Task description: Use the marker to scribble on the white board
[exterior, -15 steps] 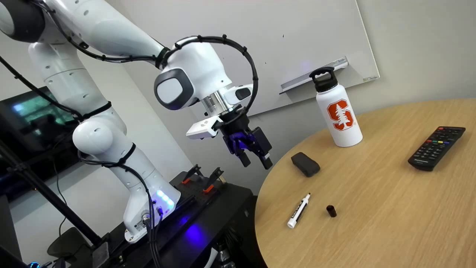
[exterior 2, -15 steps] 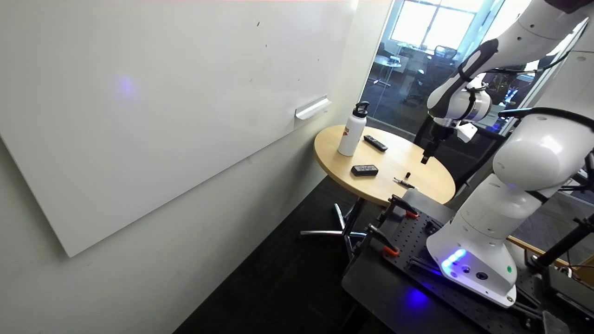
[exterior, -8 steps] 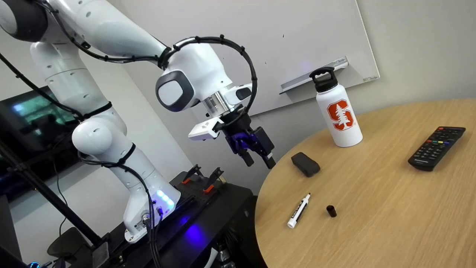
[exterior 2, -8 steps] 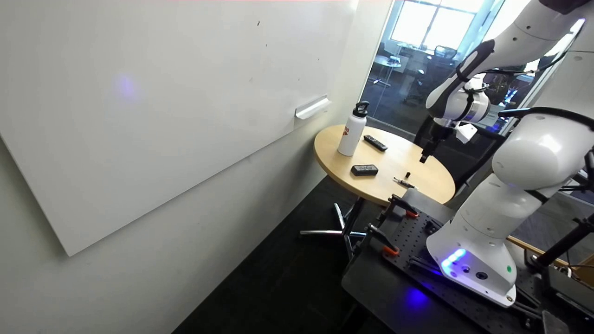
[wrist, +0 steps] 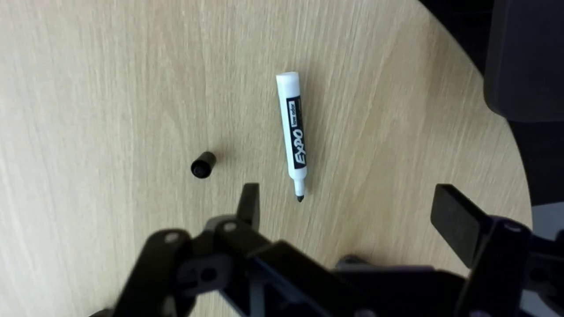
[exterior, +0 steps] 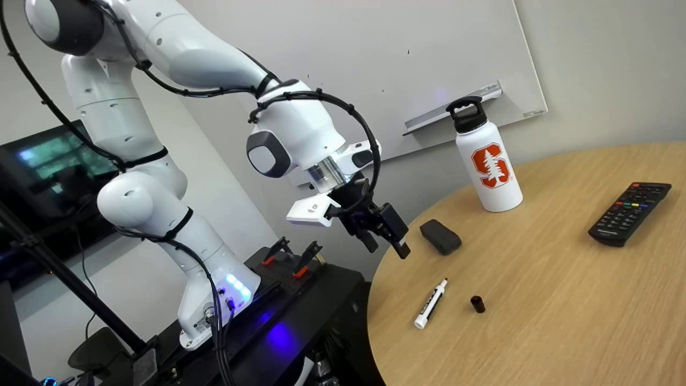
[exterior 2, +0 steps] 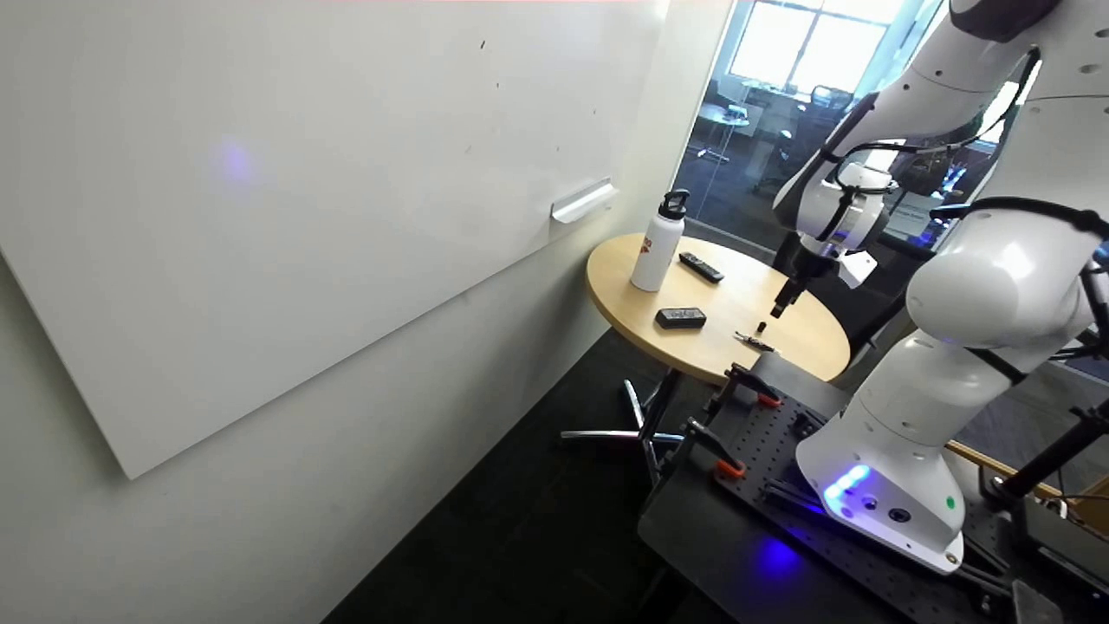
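Observation:
The marker lies uncapped on the round wooden table in both exterior views [exterior: 430, 304] [exterior 2: 754, 342]. In the wrist view the white marker [wrist: 291, 127] has its dark tip pointing toward the gripper. My gripper [wrist: 346, 196] is open and empty, its fingers wide apart above the table; the marker tip shows between them, left of the middle. The gripper is also seen in both exterior views [exterior: 388, 248] [exterior 2: 775, 312], above the table and apart from the marker. The white board [exterior 2: 346, 217] hangs on the wall; it is partly covered by the arm in an exterior view [exterior: 455, 43].
The black cap [exterior: 477, 304] stands near the marker, also in the wrist view [wrist: 203, 165]. A black block [exterior: 440, 236], a white bottle [exterior: 489, 166] and a black remote [exterior: 629, 213] are on the table [exterior: 536, 343]. The board's ledge [exterior 2: 585, 201] sits above the bottle side.
The arm has swung and lowered, bringing the gripper closer to the marker and table. It stays open. The marker, cap and other objects have not moved.

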